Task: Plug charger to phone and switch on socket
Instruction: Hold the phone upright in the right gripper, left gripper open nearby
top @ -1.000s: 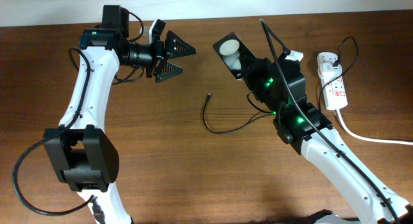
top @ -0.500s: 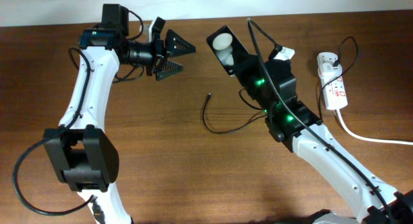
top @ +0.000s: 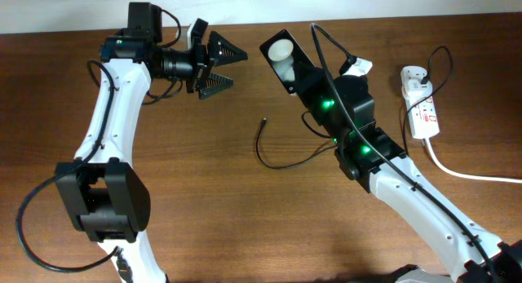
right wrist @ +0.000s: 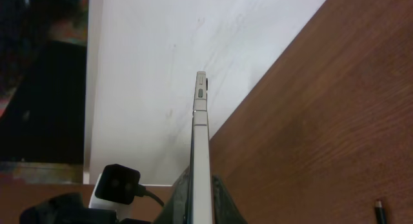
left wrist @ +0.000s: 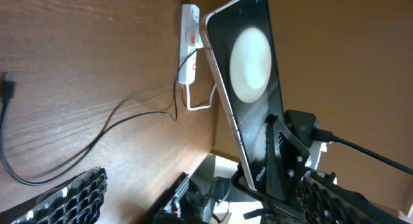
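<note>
My right gripper is shut on the black phone and holds it tilted above the table's far middle. The phone shows a white round spot; it also shows in the left wrist view and edge-on in the right wrist view. My left gripper is open and empty, pointing right toward the phone, a little apart from it. The thin black charger cable lies on the table below, its connector tip free. The white socket strip lies at the far right.
The socket's thick white cord runs off to the right. A thin black lead loops over the strip's top end. A white wall stands behind the table's far edge. My right arm crosses the right half of the table.
My right gripper has carried the phone to the left and farther back, closer to my left gripper. The left gripper has shifted slightly. The charger cable has not moved.
</note>
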Motion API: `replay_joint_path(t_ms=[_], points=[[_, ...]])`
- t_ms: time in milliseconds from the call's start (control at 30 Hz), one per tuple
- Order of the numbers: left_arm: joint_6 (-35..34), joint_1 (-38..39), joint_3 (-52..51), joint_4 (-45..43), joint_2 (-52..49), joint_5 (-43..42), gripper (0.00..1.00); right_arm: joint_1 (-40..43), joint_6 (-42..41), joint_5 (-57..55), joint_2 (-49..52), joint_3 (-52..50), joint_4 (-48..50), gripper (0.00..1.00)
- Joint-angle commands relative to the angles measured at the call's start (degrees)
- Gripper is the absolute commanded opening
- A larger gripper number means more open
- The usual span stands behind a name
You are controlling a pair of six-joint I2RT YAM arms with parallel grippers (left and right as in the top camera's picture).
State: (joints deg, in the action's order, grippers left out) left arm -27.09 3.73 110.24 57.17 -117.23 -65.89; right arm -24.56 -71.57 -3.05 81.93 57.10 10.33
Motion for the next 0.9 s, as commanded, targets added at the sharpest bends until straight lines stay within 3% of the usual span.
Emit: replay_joint_path(t_ms=[0,600,867], points=[[-0.7,-0.1,-0.1,-0.1,0.9,-2.5,0.99,-0.3,-1.6,-0.9,-0.4,1.4,1.1,0.04],[-3.8,-0.5,-0.2,-1.5,0.8,-1.6,0.99,-4.0,-10.6,-2.8,1.7,1.4,1.0,0.04],[-15.5,-0.8,-0.2,-11.1,-2.1,-2.1,0.99,-4.0,-11.3,-1.6,1.7,1.4,1.1,0.04]])
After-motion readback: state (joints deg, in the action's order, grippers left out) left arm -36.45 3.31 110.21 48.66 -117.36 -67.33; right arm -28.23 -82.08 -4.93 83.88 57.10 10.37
